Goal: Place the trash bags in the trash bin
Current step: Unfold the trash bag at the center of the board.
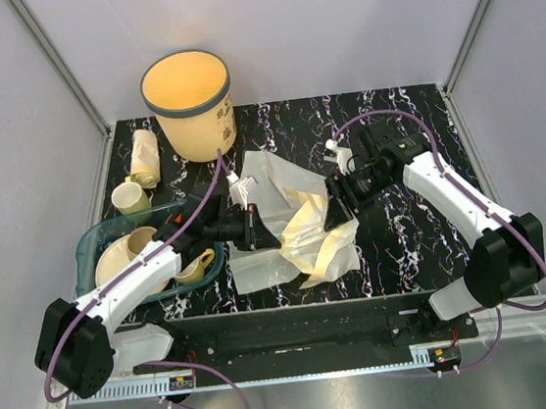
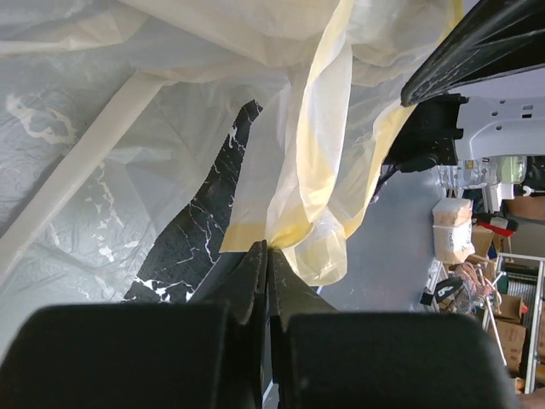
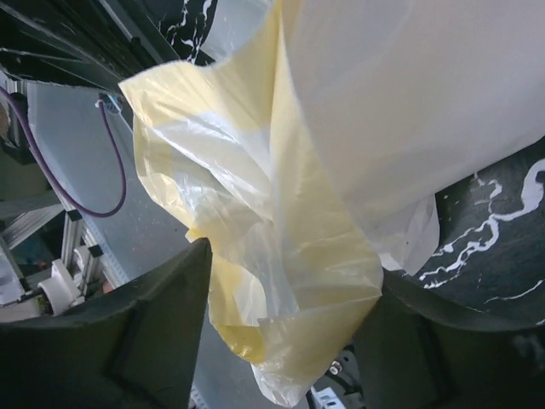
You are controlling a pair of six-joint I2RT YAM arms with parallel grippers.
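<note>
A crinkly whitish-yellow trash bag (image 1: 289, 213) lies spread and partly lifted at the middle of the black marbled table. My left gripper (image 1: 262, 233) is shut on its left part; in the left wrist view the fingertips (image 2: 268, 249) pinch a yellow fold of the film (image 2: 315, 170). My right gripper (image 1: 338, 212) stands open at the bag's right side, and the film (image 3: 341, 128) hangs loosely between its spread fingers (image 3: 183, 290). The cream-yellow trash bin (image 1: 187, 101) stands upright at the back left, apart from both grippers. A pale rolled bundle (image 1: 144, 158) lies left of the bin.
A teal dish tray (image 1: 90, 247) with cream bowls and a cup sits at the front left under my left arm. A cream cup (image 1: 129, 196) stands just behind it. White walls close the table at the back and both sides.
</note>
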